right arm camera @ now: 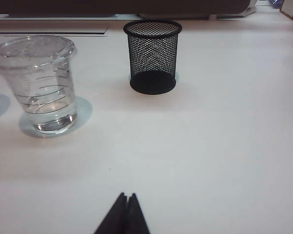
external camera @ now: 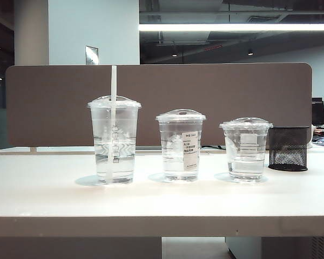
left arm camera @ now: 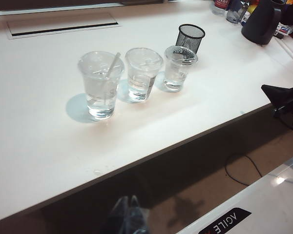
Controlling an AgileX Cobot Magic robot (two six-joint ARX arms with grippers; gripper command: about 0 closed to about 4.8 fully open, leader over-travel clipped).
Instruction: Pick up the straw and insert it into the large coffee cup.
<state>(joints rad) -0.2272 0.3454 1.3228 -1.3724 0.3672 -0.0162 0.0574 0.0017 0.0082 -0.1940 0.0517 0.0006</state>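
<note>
Since the straw (external camera: 113, 116) already stands through the domed lid of the large coffee cup (external camera: 114, 141), leftmost of three cups on the white table (external camera: 151, 202), the step in hand looks like retreat. Right gripper (right arm camera: 125, 196), fingers pressed together, empty, hangs short of the mesh pen holder (right arm camera: 152, 56). Left gripper (left arm camera: 128, 199), blurred, seemingly pressed together, sits off the table edge; both should stay clear of the cups.

A: exterior status?
B: straw (external camera: 113, 108) upright through the large coffee cup (external camera: 114, 141) lid, leftmost on desk (external camera: 162, 199). Two shorter cups right of it, mesh pen holder (external camera: 288, 149) far right. No pincer in frame
</note>
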